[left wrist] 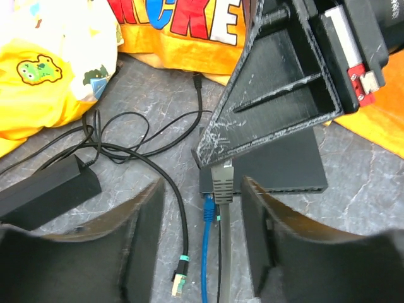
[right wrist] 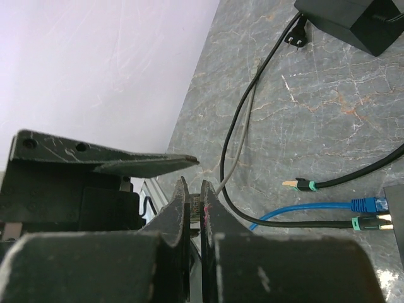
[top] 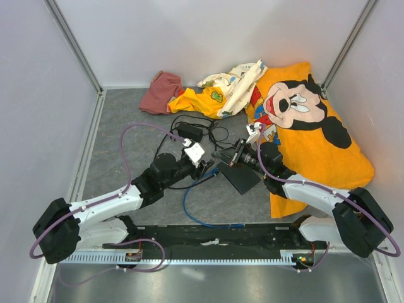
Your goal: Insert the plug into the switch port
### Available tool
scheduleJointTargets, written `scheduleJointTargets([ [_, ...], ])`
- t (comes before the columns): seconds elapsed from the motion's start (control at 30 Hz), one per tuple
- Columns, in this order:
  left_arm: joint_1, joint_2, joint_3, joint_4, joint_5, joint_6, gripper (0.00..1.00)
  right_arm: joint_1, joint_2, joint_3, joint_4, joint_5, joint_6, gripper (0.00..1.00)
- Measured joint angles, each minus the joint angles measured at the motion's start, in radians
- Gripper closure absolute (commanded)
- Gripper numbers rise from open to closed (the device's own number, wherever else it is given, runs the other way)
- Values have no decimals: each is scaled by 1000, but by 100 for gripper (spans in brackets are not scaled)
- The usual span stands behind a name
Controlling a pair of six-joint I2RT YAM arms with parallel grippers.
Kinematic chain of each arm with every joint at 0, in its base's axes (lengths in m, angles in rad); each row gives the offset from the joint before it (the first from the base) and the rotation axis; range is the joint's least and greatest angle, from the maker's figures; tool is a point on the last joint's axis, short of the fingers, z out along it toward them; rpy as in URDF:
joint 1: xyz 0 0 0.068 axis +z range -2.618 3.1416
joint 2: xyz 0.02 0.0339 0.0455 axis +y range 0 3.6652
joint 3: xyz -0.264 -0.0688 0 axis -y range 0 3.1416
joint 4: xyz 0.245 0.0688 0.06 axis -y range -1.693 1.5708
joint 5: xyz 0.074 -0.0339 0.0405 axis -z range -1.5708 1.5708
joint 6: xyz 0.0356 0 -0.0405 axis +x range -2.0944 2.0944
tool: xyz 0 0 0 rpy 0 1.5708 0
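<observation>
The thin blue cable [top: 189,203] ends in a plug [left wrist: 209,208], which lies on the floor with its tip against the left end of the black switch's [left wrist: 284,170] front face. I cannot tell whether it is seated in a port. My left gripper [left wrist: 202,184] is open, and its fingers [left wrist: 142,240] stand on either side of the grey flat cable's plug without touching it. The grey flat cable's plug [left wrist: 222,183] hangs well above the table, and my right gripper [right wrist: 194,184] is shut on it. In the right wrist view the blue plug [right wrist: 369,203] meets the switch [right wrist: 396,211] at the frame's right edge.
A black power adapter [left wrist: 47,196] with tangled black leads lies to the left. One black cable's gold-tipped end [left wrist: 178,282] lies loose beside my left finger. Another [right wrist: 377,221] sits at the switch. A Mickey cloth [top: 309,120] and other garments [top: 189,95] cover the back and right.
</observation>
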Motion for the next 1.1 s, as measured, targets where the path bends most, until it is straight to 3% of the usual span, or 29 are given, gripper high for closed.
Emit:
scheduleJointTargets([
  [0.23, -7, 1, -30, 21, 2, 10, 58, 9, -4, -3, 3, 38, 24, 100],
  [0.8, -13, 36, -38, 88, 11, 10, 73, 17, -4, -6, 3, 66, 39, 100],
  [0.87, -14, 39, -38, 89, 11, 10, 80, 18, -4, -6, 4, 67, 42, 100],
  [0.9, -13, 40, -38, 88, 13, 10, 91, 18, -4, -6, 4, 67, 42, 100],
  [0.93, -14, 41, -38, 89, 14, 10, 97, 19, -4, -6, 5, 68, 42, 100],
  [1.1, -15, 42, -38, 92, 20, 9, 98, 19, -4, -6, 7, 72, 41, 99],
])
